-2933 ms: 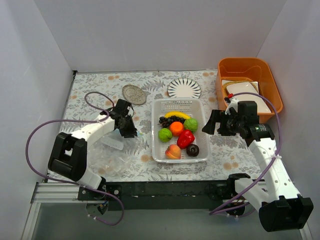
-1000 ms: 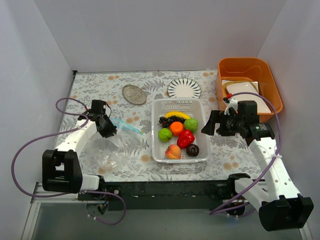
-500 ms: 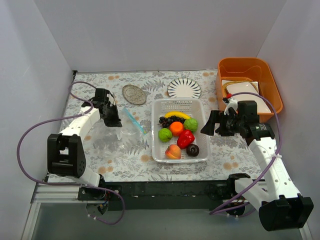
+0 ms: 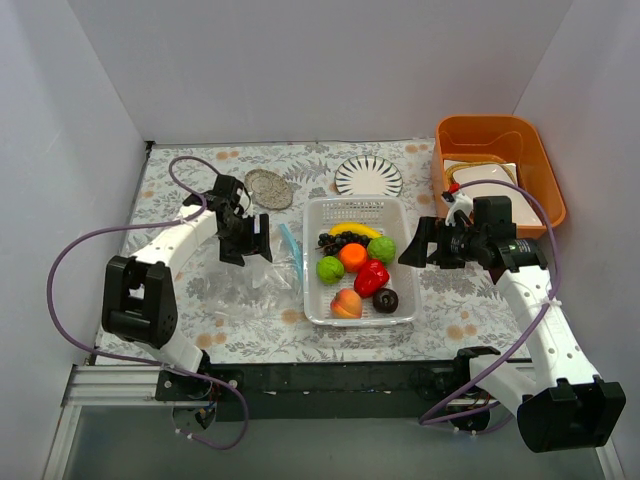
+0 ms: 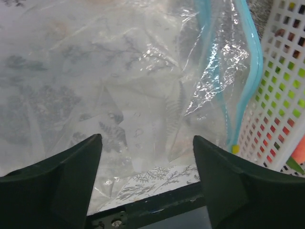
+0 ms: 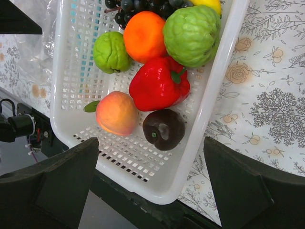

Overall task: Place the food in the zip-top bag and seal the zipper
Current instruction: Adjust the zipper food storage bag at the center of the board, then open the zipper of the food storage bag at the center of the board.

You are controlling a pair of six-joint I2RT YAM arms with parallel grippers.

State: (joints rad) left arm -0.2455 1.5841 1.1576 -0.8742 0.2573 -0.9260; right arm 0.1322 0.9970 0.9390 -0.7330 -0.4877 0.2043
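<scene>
Overhead view of a flowery worktop point(image 4: 450, 315). A clear zip-top bag point(image 4: 250, 290) lies crumpled and empty left of a white basket point(image 4: 312, 312). Its blue-green zipper point(image 4: 291, 246) runs just beside the basket wall, and the strips appear parted. The left hand point(image 4: 247, 240) hovers over the bag, fingers spread apart and gripping nothing. The right hand point(image 4: 414, 248), fingers wide apart and empty, hangs at the basket's right edge. All the food point(image 4: 355, 265) sits in the basket: banana point(image 4: 358, 230), grapes point(image 4: 335, 240), orange point(image 4: 352, 257), two green balls point(image 4: 330, 269), red pepper point(image 4: 371, 277), peach point(image 4: 346, 303), dark ball point(image 4: 386, 299). Nothing is bagged yet; loading every piece and pressing the seal shut remain.
</scene>
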